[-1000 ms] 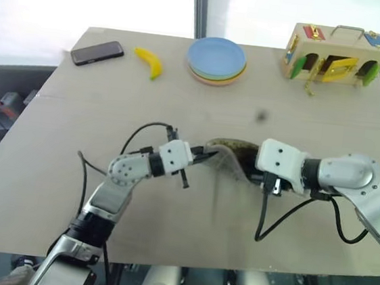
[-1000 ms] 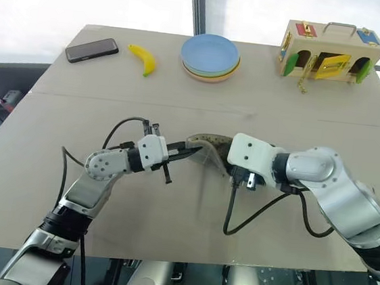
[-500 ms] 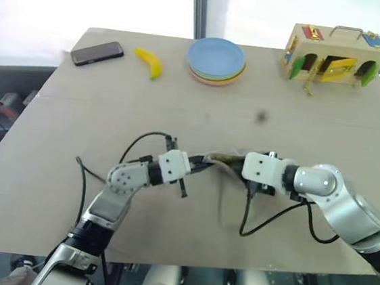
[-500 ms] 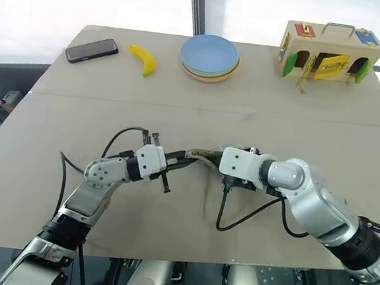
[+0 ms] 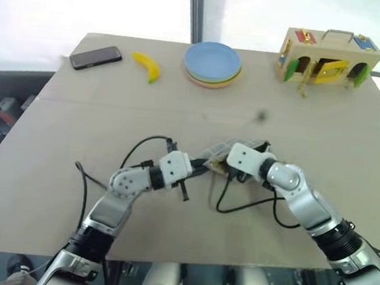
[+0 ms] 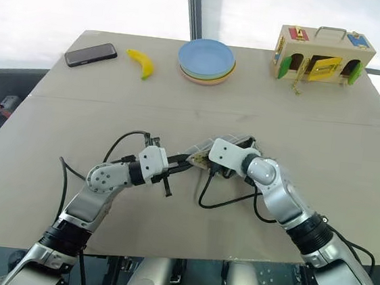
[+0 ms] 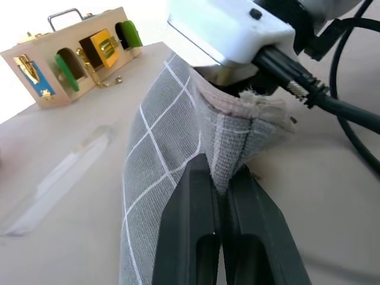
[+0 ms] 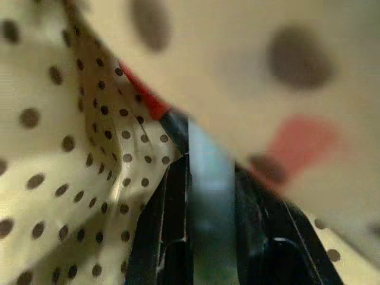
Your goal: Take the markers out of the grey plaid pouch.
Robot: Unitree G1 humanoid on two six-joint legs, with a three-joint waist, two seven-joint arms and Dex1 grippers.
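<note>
My left gripper pinches the grey plaid pouch rim; right gripper, inside, straddles the pale highlighter. I'd squeeze firmly, then withdraw straight.

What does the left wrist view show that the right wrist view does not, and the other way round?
Left wrist view: the pouch from its grey plaid outside, pinched in the shut left gripper, and a wooden box on the table. Right wrist view: the dotted yellow lining, with a red cap and a pale mint pen inside. Shared: the pouch itself.
</note>
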